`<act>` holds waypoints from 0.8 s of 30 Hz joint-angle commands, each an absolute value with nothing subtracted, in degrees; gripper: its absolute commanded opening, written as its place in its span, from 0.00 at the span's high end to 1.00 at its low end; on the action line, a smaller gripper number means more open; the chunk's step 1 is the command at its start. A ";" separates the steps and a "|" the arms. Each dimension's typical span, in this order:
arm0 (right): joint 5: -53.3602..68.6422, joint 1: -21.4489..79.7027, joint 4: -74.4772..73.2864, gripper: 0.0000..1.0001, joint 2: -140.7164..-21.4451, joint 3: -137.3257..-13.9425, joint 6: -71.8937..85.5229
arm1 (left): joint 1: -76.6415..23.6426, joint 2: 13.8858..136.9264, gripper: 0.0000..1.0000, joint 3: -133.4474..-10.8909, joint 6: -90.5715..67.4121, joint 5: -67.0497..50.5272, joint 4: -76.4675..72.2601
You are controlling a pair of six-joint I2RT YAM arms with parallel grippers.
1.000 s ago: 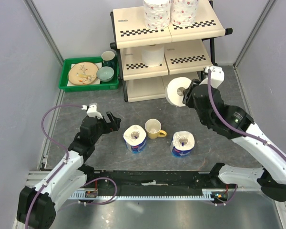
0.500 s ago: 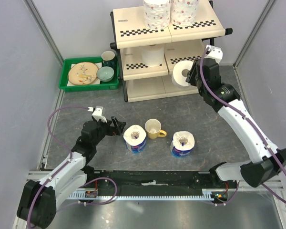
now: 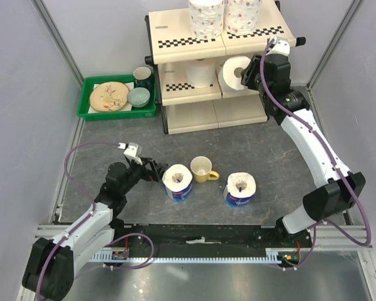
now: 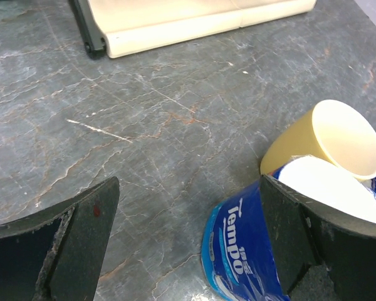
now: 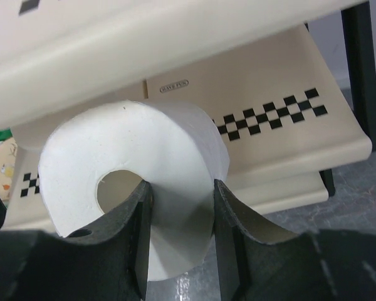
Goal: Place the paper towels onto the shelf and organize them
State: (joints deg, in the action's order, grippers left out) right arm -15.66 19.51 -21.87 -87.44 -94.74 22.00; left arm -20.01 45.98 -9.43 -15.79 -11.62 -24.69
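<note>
The shelf (image 3: 175,91) stands at the back. Two floral paper towels (image 3: 206,15) stand on its top tier and one plain roll (image 3: 201,72) on the middle tier. My right gripper (image 3: 250,72) is shut on the other plain roll (image 3: 237,74), held on its side over the right half of the middle tier. In the right wrist view one finger (image 5: 128,219) sits in the core of the roll (image 5: 131,144). Two blue-wrapped rolls (image 3: 178,182) (image 3: 240,189) stand on the table. My left gripper (image 3: 155,172) is open, and its right finger (image 4: 326,251) is beside the left blue roll (image 4: 250,251).
A yellow mug (image 3: 202,168) stands between the two blue rolls and shows behind the roll in the left wrist view (image 4: 326,141). A green tray (image 3: 88,111) with a plate, a bowl and a dark mug sits left of the shelf. Grey walls close in both sides.
My right arm has carried the plain roll back, from in front of the shelf to its middle tier. My left gripper has moved right, up to the left blue roll.
</note>
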 commanded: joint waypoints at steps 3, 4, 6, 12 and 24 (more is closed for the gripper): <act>-10.81 16.44 -13.54 0.72 -91.75 -101.34 22.85 | -20.21 45.79 0.01 -9.67 -12.48 -15.47 -27.95; -10.38 16.26 -13.01 0.72 -92.71 -101.69 22.94 | -20.21 45.79 0.01 -9.58 -12.39 -15.73 -27.86; -9.67 15.82 -12.66 0.72 -93.77 -102.22 23.12 | -20.21 45.88 0.01 -9.49 -12.57 -15.82 -27.86; -8.88 15.56 -11.95 0.72 -97.03 -104.76 23.38 | -20.21 45.44 0.01 -9.40 -12.57 -16.00 -27.42; -8.96 15.21 -11.78 0.68 -100.10 -106.70 23.38 | -20.21 46.14 0.01 -9.75 -12.39 -16.52 -27.42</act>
State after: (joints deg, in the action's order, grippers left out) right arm -9.43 15.57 -17.19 -99.77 -102.72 22.52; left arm -20.01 46.00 -9.43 -14.85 -15.40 -25.41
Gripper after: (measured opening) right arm 0.444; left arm 0.993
